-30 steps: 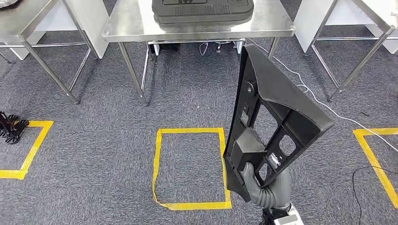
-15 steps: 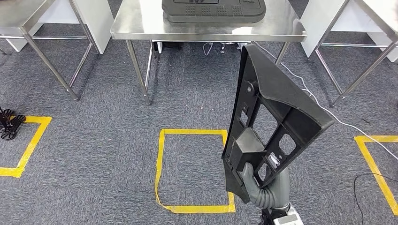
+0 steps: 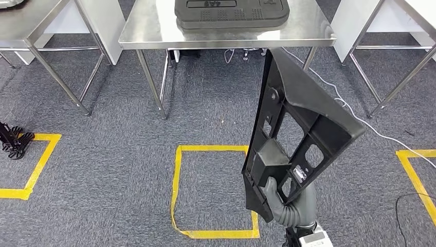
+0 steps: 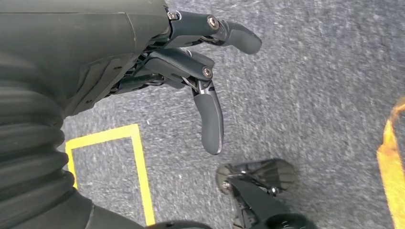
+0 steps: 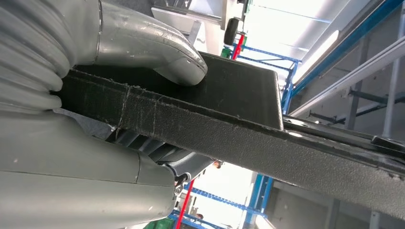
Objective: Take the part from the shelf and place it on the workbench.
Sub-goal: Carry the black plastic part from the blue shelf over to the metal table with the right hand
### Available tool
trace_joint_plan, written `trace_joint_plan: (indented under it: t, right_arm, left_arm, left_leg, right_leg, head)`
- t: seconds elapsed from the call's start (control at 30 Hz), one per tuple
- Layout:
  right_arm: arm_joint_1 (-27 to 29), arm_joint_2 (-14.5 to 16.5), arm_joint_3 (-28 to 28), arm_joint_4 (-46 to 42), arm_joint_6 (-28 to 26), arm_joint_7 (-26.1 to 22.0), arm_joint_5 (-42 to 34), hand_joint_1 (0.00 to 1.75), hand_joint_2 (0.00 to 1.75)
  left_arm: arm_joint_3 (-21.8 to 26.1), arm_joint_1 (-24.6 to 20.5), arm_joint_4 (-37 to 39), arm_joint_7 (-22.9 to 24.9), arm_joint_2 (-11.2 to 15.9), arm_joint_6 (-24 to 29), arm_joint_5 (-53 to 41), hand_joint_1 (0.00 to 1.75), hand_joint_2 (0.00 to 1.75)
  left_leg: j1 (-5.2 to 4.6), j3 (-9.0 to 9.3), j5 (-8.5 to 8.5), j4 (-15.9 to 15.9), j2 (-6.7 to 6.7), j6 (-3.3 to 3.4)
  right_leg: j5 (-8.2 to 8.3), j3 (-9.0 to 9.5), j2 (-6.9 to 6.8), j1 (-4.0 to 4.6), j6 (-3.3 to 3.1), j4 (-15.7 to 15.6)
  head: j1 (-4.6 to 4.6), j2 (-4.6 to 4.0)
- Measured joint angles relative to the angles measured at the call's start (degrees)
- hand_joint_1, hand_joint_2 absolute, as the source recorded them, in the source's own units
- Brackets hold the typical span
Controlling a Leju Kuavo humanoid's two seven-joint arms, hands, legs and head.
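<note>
A long black plastic part [image 3: 301,121] with several cut-outs stands nearly upright in front of me, low right in the head view. My right hand [image 3: 282,201] grips its lower end. In the right wrist view the grey thumb [image 5: 162,50] presses on the part's [image 5: 248,129] dark edge. The steel workbench [image 3: 154,32] lies ahead at the top of the head view, with another black part [image 3: 231,13] lying flat on it. My left hand [image 4: 191,67] hangs over the carpet, fingers apart and holding nothing.
Yellow tape squares mark the grey carpet: one [image 3: 216,190] right before me, one [image 3: 31,164] at left, one [image 3: 416,175] at right. More steel tables [image 3: 31,25] flank the workbench. A white cable [image 3: 355,118] runs across the floor at right. A small black stand [image 3: 13,141] sits at left.
The whole view has shifted a little as I move: the workbench and floor squares have drifted slightly in the picture. The part stays in my right hand in the same pose.
</note>
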Motion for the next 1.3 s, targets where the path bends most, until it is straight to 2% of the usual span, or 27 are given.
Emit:
trace_joint_plan:
  t: [0.03, 0.07, 0.1, 0.13, 0.17, 0.2, 0.23, 0.3, 0.4, 0.43, 0.47, 0.53, 0.57, 0.6, 0.63, 0.7, 0.77, 0.8, 0.93, 1.03, 1.07, 1.1, 1.17, 1.2, 1.23, 1.27, 1.3]
  right_arm:
    - [0.0, 0.0, 0.0, 0.0, 0.0, 0.0, 0.0, 1.75, 1.75]
    - [0.0, 0.1, 0.0, 0.0, 0.0, 0.0, 0.0, 1.75, 1.75]
    - [0.0, 0.1, 0.0, 0.0, 0.0, 0.0, 0.0, 1.75, 1.75]
    - [0.0, 0.1, 0.0, 0.0, 0.0, 0.0, 0.0, 1.75, 1.75]
    - [0.1, 0.1, 0.0, 0.0, 0.0, 0.0, 0.0, 1.75, 1.75]
    - [0.1, 0.2, 0.0, 0.0, 0.0, 0.0, 0.0, 1.75, 1.75]
    - [0.0, 0.2, 0.0, 0.0, -0.1, -0.1, 0.0, 1.75, 1.75]
    - [0.0, 0.2, 0.1, 0.0, -0.1, -0.2, 0.0, 1.75, 1.75]
    - [0.0, 0.2, 0.1, 0.0, -0.2, -0.4, 0.0, 1.75, 1.75]
    - [0.0, 0.2, 0.1, 0.0, -0.2, -0.4, 0.0, 1.75, 1.75]
    - [0.0, 0.2, 0.1, 0.0, -0.2, -0.4, 0.0, 1.75, 1.75]
    - [0.1, 0.2, 0.1, 0.0, -0.2, -0.5, -0.1, 1.75, 1.75]
    - [0.1, 0.2, 0.1, 0.0, -0.2, -0.5, -0.1, 1.75, 1.75]
    - [0.1, 0.2, 0.1, 0.0, -0.2, -0.5, -0.2, 1.75, 1.75]
    - [0.1, 0.2, 0.1, 0.0, -0.3, -0.5, -0.2, 1.75, 1.75]
    - [0.1, 0.2, 0.1, 0.0, -0.4, -0.5, -0.1, 1.75, 1.75]
    - [0.1, 0.2, 0.1, 0.0, -0.5, -0.6, 0.0, 1.75, 1.75]
    - [0.1, 0.2, 0.2, 0.0, -0.5, -0.6, 0.0, 1.75, 1.75]
    - [0.1, 0.2, 0.4, 0.0, -0.5, -0.8, -0.2, 1.75, 1.75]
    - [0.2, 0.2, 0.6, -0.2, -0.5, -0.9, -0.3, 1.75, 1.75]
    - [0.1, 0.2, 0.7, -0.3, -0.5, -0.9, -0.3, 1.75, 1.75]
    - [0.1, 0.2, 0.7, -0.3, -0.5, -0.9, -0.3, 1.75, 1.75]
    - [0.2, 0.1, 0.8, -0.3, -0.6, -1.0, -0.4, 1.75, 1.75]
    - [0.3, 0.1, 0.8, -0.3, -0.6, -1.0, -0.5, 1.75, 1.75]
    - [0.4, 0.0, 0.8, -0.3, -0.6, -1.0, -0.5, 1.75, 1.75]
    - [0.4, -0.1, 0.8, -0.3, -0.6, -1.0, -0.5, 1.75, 1.75]
    - [0.4, -0.2, 0.8, -0.3, -0.6, -1.0, -0.6, 1.75, 1.75]
  left_arm:
    - [-0.1, 0.0, 0.0, 0.0, 0.0, 0.0, 0.0, 0.00, 1.75]
    - [-0.1, 0.0, 0.0, 0.0, 0.0, 0.0, 0.0, 0.00, 1.75]
    - [-0.1, 0.0, 0.0, 0.0, 0.0, 0.0, 0.0, 0.00, 1.75]
    - [-0.2, 0.0, 0.0, 0.0, 0.0, 0.0, 0.0, 0.00, 1.75]
    - [-0.2, 0.0, 0.0, 0.0, 0.0, 0.0, 0.0, 0.00, 1.75]
    - [-0.3, 0.0, 0.0, 0.0, 0.0, 0.0, 0.0, 0.00, 1.75]
    - [-0.3, -0.1, 0.0, 0.0, 0.0, 0.0, 0.0, 0.00, 1.75]
    - [-0.4, -0.2, 0.0, -0.1, -0.1, -0.1, 0.0, 0.00, 1.75]
    - [-0.4, -0.1, 0.0, -0.2, -0.1, -0.1, 0.0, 0.00, 1.75]
    - [-0.4, -0.1, 0.0, -0.2, 0.0, -0.1, 0.0, 0.00, 1.75]
    - [-0.4, -0.1, 0.0, -0.2, 0.0, 0.0, 0.0, 0.00, 1.75]
    - [-0.5, -0.1, 0.0, -0.2, 0.0, 0.0, 0.0, 0.00, 1.75]
    - [-0.5, -0.1, 0.0, -0.2, 0.0, 0.0, 0.0, 0.00, 1.75]
    - [-0.5, -0.1, 0.0, -0.2, 0.0, 0.0, 0.0, 0.00, 1.75]
    - [-0.5, -0.1, 0.0, -0.3, 0.0, 0.0, 0.0, 0.00, 1.75]
    - [-0.7, -0.1, 0.0, -0.6, -0.1, 0.2, 0.0, 0.00, 1.75]
    - [-0.7, -0.1, 0.0, -1.1, -0.1, 0.3, 0.0, 0.00, 1.75]
    - [-0.8, -0.1, 0.0, -1.3, -0.1, 0.3, 0.0, 0.00, 1.75]
    - [-0.9, 0.0, 0.0, -1.4, 0.0, 0.3, 0.0, 0.00, 1.75]
    - [-0.9, 0.0, 0.0, -1.4, 0.0, 0.3, -0.1, 0.00, 1.75]
    - [-0.9, -0.1, 0.0, -1.4, -0.1, 0.3, -0.1, 0.00, 1.75]
    - [-1.0, -0.1, 0.0, -1.4, -0.1, 0.3, -0.1, 0.00, 1.75]
    - [-1.1, -0.1, 0.0, -1.4, -0.2, 0.3, -0.1, 0.00, 1.75]
    - [-1.1, -0.1, 0.0, -1.4, -0.2, 0.3, -0.1, 0.00, 1.75]
    - [-1.2, -0.1, 0.0, -1.4, -0.2, 0.4, -0.1, 0.00, 1.75]
    - [-1.3, 0.0, 0.0, -1.4, -0.2, 0.4, -0.1, 0.00, 1.75]
    - [-1.4, 0.0, 0.0, -1.4, -0.2, 0.4, -0.1, 0.00, 1.75]
  left_leg:
    - [0.22, -1.93, -1.15, 3.5, 0.01, -0.25]
    - [0.44, -3.27, -1.36, 5.4, 0.04, -0.48]
    - [0.65, -3.68, -0.56, 5.5, 0.09, -0.68]
    - [0.90, -2.94, 1.26, 3.3, 0.20, -0.87]
    - [1.16, -1.31, 3.58, -0.4, 0.38, -1.07]
    - [1.26, 0.50, 5.18, -4.2, 0.52, -1.29]
    - [1.29, 2.12, 6.11, -7.2, 0.60, -1.23]
    - [1.00, 3.39, 5.89, -9.5, 0.51, -0.67]
    - [0.76, 3.67, 5.92, -10.0, 0.35, 0.87]
    - [0.77, 3.82, 5.93, -10.1, 0.34, 1.31]
    - [0.75, 3.94, 5.87, -10.2, 0.35, 1.69]
    - [0.51, 4.04, 5.58, -10.2, 0.33, 2.22]
    - [0.39, 4.14, 5.45, -10.2, 0.30, 2.38]
    - [0.30, 4.31, 5.33, -10.2, 0.24, 2.47]
    - [0.26, 4.54, 5.21, -10.2, 0.14, 2.48]
    - [0.17, 5.02, 4.87, -10.2, -0.10, 2.25]
    - [-0.10, 5.24, 4.44, -10.1, -0.28, 1.78]
    - [-0.25, 5.26, 4.26, -10.1, -0.32, 1.79]
    - [-0.22, 5.51, 4.13, -10.3, -0.28, 2.41]
    - [0.10, 7.60, 5.48, -13.6, -0.03, 3.16]
    - [0.37, 8.52, 6.06, -15.0, 0.12, 3.27]
    - [0.72, 9.16, 6.45, -15.9, 0.30, 3.19]
    - [1.01, 9.40, 6.52, -16.3, 0.49, 3.01]
    - [1.18, 9.41, 6.43, -16.3, 0.54, 2.74]
    - [1.45, 9.44, 6.28, -16.2, 0.57, 2.32]
    - [1.84, 9.49, 6.05, -16.0, 0.55, 1.73]
    - [2.31, 9.50, 5.68, -15.6, 0.52, 0.96]
  right_leg:
    - [-0.17, 0.22, 0.00, 0.00, -0.16, 0.0]
    - [-0.32, 0.41, 0.03, -0.03, -0.22, 0.0]
    - [-0.50, 0.62, 0.09, -0.10, -0.14, 0.0]
    - [-0.72, 0.94, 0.19, -0.22, 0.06, 0.1]
    - [-1.00, 1.33, 0.27, -0.37, 0.37, 0.1]
    - [-1.33, 1.58, 0.33, -0.30, 0.79, 0.1]
    - [-1.64, 1.69, 0.35, -0.21, 1.20, 0.2]
    - [-1.91, 1.71, 0.29, 0.06, 1.89, 0.1]
    - [-2.38, 1.65, 0.22, -0.12, 2.56, 0.6]
    - [-3.18, 0.66, 0.22, -0.09, 2.53, 2.4]
    - [-4.42, -1.12, 0.23, -0.07, 2.31, 5.6]
    - [-6.99, -5.89, 0.24, 0.05, 1.87, 13.8]
    - [-7.52, -7.78, 0.24, 0.08, 1.91, 16.6]
    - [-7.13, -8.61, 0.24, 0.09, 2.16, 17.1]
    - [-5.83, -8.23, 0.24, 0.10, 2.54, 15.4]
    - [-1.98, -5.03, 0.24, 0.20, 3.09, 7.3]
    - [0.39, -2.36, 0.26, 0.40, 2.89, 1.4]
    - [0.71, -1.94, 0.27, 0.44, 2.72, 0.6]
    - [1.06, -1.62, 0.37, 0.14, 2.78, 0.1]
    - [1.06, -1.02, 0.39, 0.19, 3.03, -0.5]
    - [0.46, -1.54, 0.39, 0.29, 2.97, 0.7]
    - [-0.62, -2.85, 0.38, 0.21, 2.83, 3.3]
    - [-3.18, -6.65, 0.39, -0.18, 2.97, 10.3]
    - [-3.79, -8.08, 0.38, -0.54, 3.38, 12.8]
    - [-3.55, -8.47, 0.35, -1.00, 4.09, 13.2]
    - [-2.45, -7.59, 0.29, -1.53, 5.07, 11.3]
    - [-0.90, -5.72, 0.13, -2.14, 6.22, 7.7]
  head:
    - [-0.04, 0.00]
    - [-0.04, 0.00]
    - [-0.07, 0.00]
    - [-0.07, 0.00]
    - [-0.08, 0.00]
    - [-0.14, 0.00]
    - [-0.21, 0.00]
    - [-0.13, 0.00]
    - [0.12, 0.00]
    - [0.20, 0.00]
    - [0.29, 0.00]
    - [0.40, 0.00]
    - [0.40, 0.00]
    - [0.41, 0.00]
    - [0.42, 0.00]
    - [0.47, 0.00]
    - [0.43, 0.00]
    - [0.40, 0.00]
    - [0.38, 0.00]
    - [0.37, 0.00]
    - [0.44, 0.00]
    - [0.53, 0.00]
    - [0.58, 0.00]
    - [0.57, 0.00]
    - [0.57, 0.00]
    - [0.56, 0.00]
    - [0.60, 0.00]
